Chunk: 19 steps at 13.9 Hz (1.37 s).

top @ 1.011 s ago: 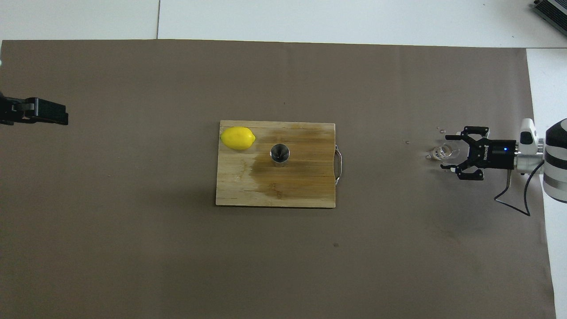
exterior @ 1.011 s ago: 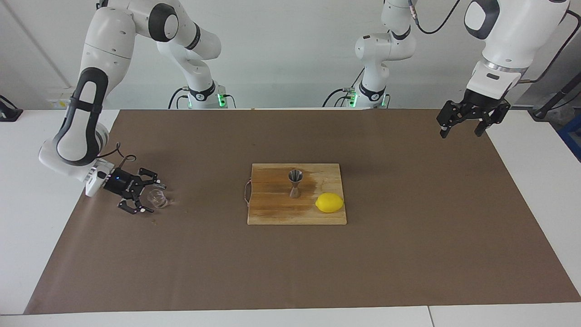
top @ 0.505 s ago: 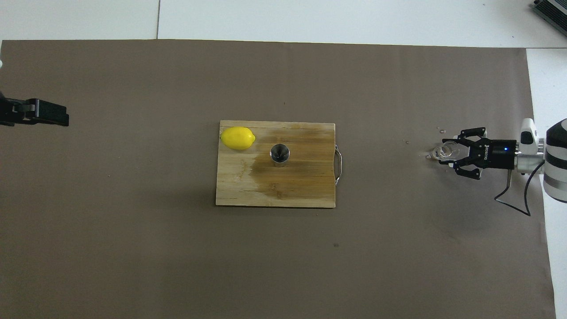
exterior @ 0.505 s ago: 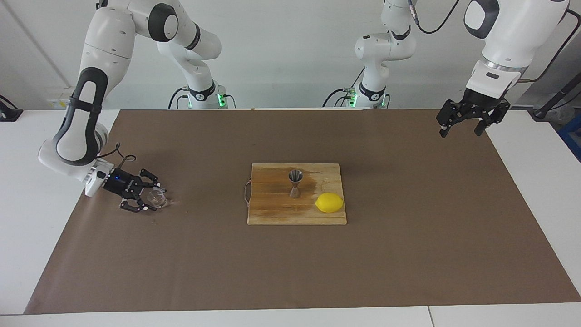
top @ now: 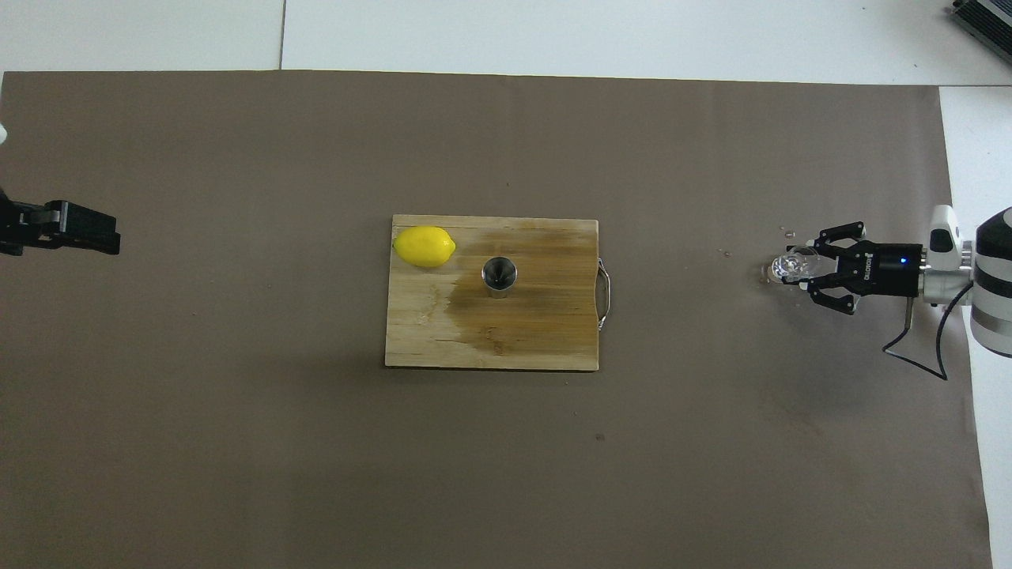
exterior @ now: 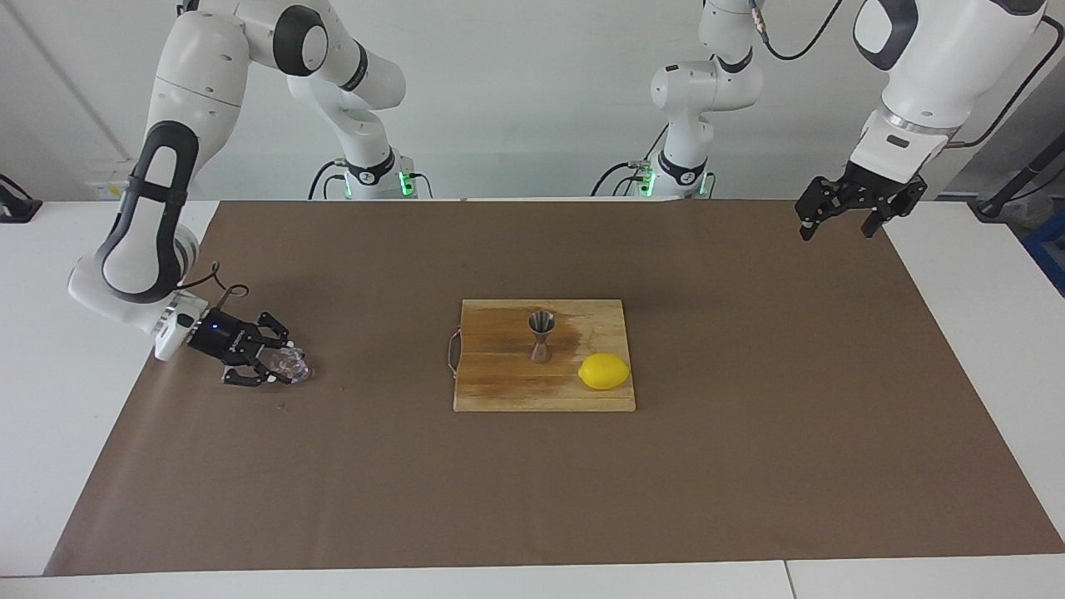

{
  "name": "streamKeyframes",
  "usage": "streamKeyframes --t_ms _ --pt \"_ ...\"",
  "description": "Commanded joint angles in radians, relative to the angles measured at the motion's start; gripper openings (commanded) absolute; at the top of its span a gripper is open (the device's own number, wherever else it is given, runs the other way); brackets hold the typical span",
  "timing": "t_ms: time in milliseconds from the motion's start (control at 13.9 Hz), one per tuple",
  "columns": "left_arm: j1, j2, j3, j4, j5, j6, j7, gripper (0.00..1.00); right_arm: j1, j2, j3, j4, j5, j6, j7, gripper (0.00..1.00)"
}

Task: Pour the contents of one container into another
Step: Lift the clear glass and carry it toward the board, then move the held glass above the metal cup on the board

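Since a second ago my right tool (exterior: 279, 372) has drawn its jaws in from wide apart until they pinch the glass cup (exterior: 289, 363), and the left tool (exterior: 842, 218) has drifted a little sideways at its own end of the table (exterior: 982, 333).

Starting with what I have in hand: the right tool lies low and nearly flat over the brown mat (exterior: 532, 499) at the right arm's end, clamped on the cup from the side, and the cup sits between the fingertips and looks tipped from upright, though I cannot tell whether it is clear of the mat. I judge the cup light, rigid, slick and breakable, so a gentle squeeze low on the wall, below the rim, should serve, with slow wrist motion to stop it twisting. A few droplets on the mat beside it suggest wet glass.

Farther out, well apart from the cup, the steel jigger (exterior: 541, 335) stands upright near the middle of the wooden board (exterior: 499, 391), with a lemon (exterior: 604, 371) just beside it toward the left arm's end. Its mouth is flared and its waist thin, so I expect it to tip easily if bumped.

Farthest off, the left tool waits in the air, jaws spread and empty.
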Motion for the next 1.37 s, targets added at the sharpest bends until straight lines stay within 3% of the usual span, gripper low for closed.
streamKeyframes --t_ms 0,144,505,650,938,1299 --pt "0.004 -0.023 -0.002 -0.018 -0.003 -0.016 -0.009 1.0 0.04 -0.092 0.01 -0.01 -0.025 0.018 0.069 0.08" --pt "0.006 -0.023 -0.002 -0.018 -0.003 -0.016 -0.009 1.0 0.074 -0.147 0.039 -0.008 -0.046 0.066 0.128 0.06" --pt "0.006 -0.023 -0.002 -0.018 -0.003 -0.016 -0.009 1.0 0.073 -0.297 0.241 -0.005 -0.236 0.137 0.4 0.06" --pt "0.006 -0.023 -0.002 -0.018 -0.003 -0.018 -0.009 1.0 0.074 -0.302 0.286 -0.005 -0.238 0.143 0.425 0.06" --pt "0.006 -0.023 -0.002 -0.018 -0.003 -0.018 -0.009 1.0 0.074 -0.311 0.425 -0.005 -0.249 0.267 0.515 0.06" --pt "0.006 -0.023 -0.002 -0.018 -0.003 -0.018 -0.009 1.0 0.074 -0.323 0.559 -0.007 -0.423 0.312 0.722 0.06"
